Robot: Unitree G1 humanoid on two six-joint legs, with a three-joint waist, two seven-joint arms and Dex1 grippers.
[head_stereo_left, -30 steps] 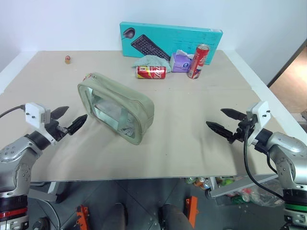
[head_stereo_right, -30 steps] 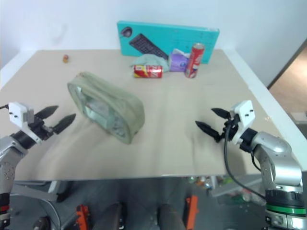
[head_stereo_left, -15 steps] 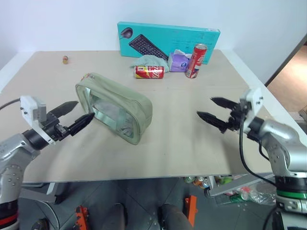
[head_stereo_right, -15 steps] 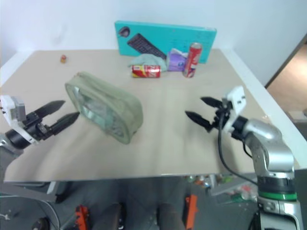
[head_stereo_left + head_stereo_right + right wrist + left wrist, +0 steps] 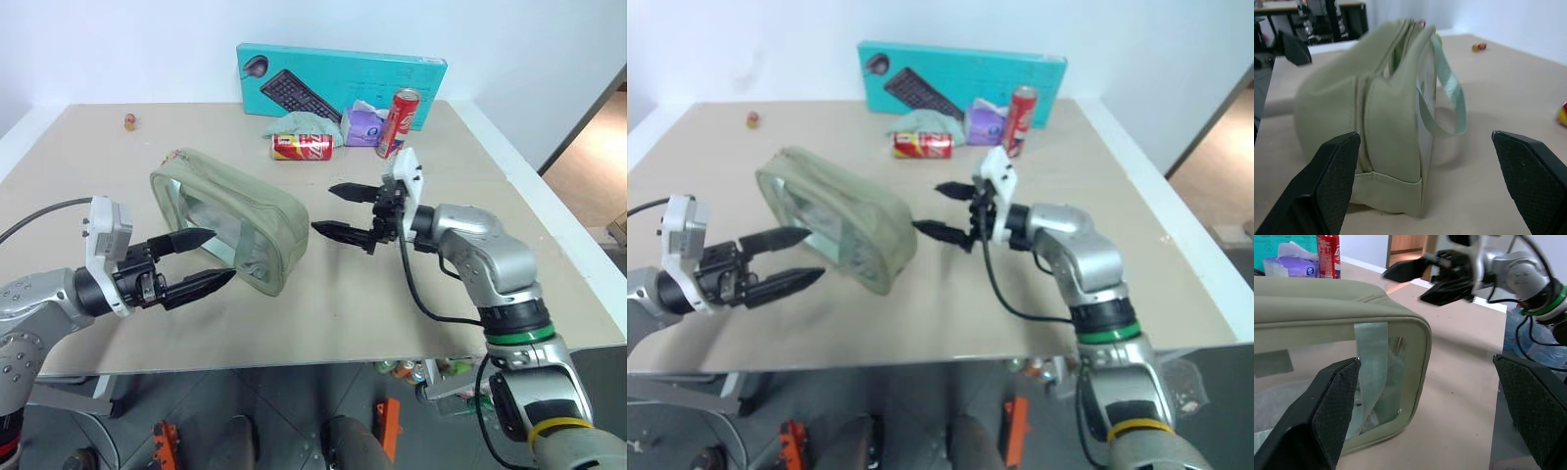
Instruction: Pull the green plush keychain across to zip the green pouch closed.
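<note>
Sage-green pouch (image 5: 230, 218) sits mid-surface (image 5: 392, 294), flanked by the left tool (image 5: 196, 260) and right tool (image 5: 343, 210), both with fingers spread apart. Left wrist view: its clear panel fills the foreground. Right wrist view: zipper end faces the camera.

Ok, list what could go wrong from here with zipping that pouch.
1. The green pouch stands free on the table, and both grippers, left and right, have their jaws open and hold nothing; a pull on the zipper would likely drag it.
2. The green plush keychain is tiny and sits at the pouch's far end, so it is easy to miss.
3. The strap band loops out loosely and could snag a jaw.
</note>
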